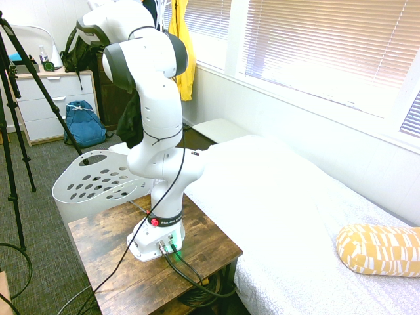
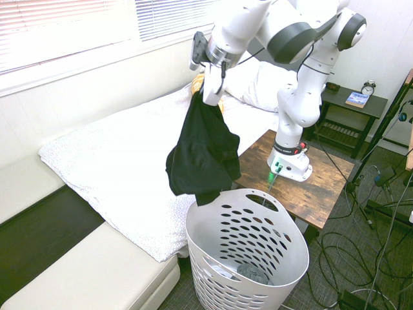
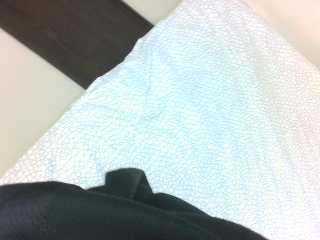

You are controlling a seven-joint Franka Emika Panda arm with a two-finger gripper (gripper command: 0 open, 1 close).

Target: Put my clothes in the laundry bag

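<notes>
My gripper (image 2: pixel 210 95) hangs high above the bed's edge, shut on the top of the black garment (image 2: pixel 203 152). The cloth dangles in a long bunch, and its lowest fold reaches down to the bed-side rim of the white laundry basket (image 2: pixel 292 226). That basket stands on the floor beside bed and wooden table, with some grey fabric (image 2: pixel 253 272) at its bottom. In the first exterior view the arm hides the gripper; the garment (image 1: pixel 131 121) shows behind it, above the basket (image 1: pixel 98 182). Black fabric (image 3: pixel 100 215) fills the wrist view's lower edge.
The bed (image 2: pixel 116 161) with its white dotted cover lies beside the basket, a yellow pillow (image 1: pixel 380 249) on it. The arm stands on a wooden table (image 1: pixel 111 262). A blue backpack (image 1: pixel 84 123) and a drawer chest sit behind, and a yellow garment (image 1: pixel 180 39) hangs by the window.
</notes>
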